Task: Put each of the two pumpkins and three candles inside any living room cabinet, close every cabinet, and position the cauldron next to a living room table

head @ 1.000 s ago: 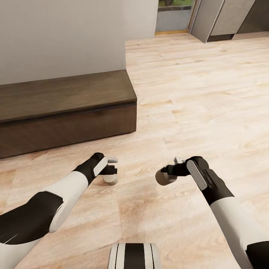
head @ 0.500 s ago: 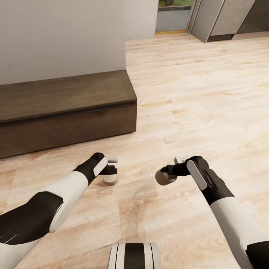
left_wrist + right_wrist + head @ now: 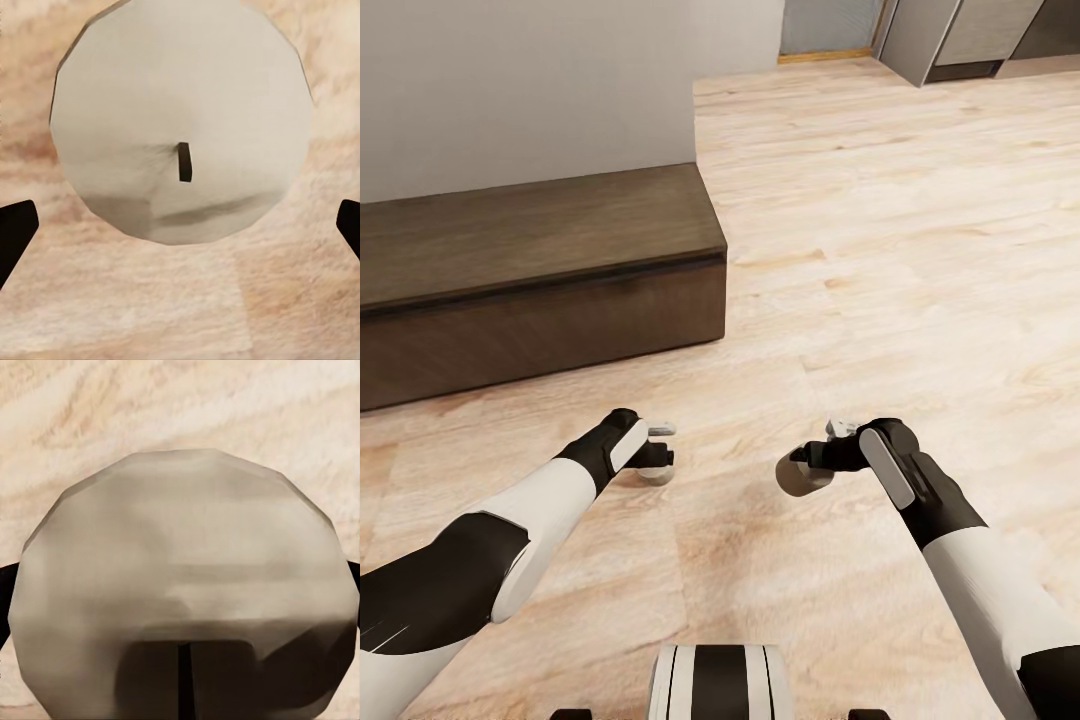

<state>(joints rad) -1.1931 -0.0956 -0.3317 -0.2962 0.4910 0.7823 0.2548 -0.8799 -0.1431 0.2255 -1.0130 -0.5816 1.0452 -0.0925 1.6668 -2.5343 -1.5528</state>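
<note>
A candle was in the right end effector only. Left end effector (image 3: 656, 462) was open above a candle (image 3: 655, 474) standing on the wood floor (image 3: 880, 250); in the left wrist view that candle (image 3: 184, 120) sat between the two dark fingertips (image 3: 13, 236), wick facing the camera. Right end effector (image 3: 812, 458) pinched the second candle (image 3: 797, 474), held on its side with the round end pointing toward the left end effector; in the right wrist view this candle (image 3: 184, 615) spanned the gap between the fingers, touching both. Cabinet (image 3: 530, 280) stood ahead of the left end effector, well apart, against the wall (image 3: 520, 90), its front flush and shut. Both end effectors hung near each other, apart, above the floor.
</note>
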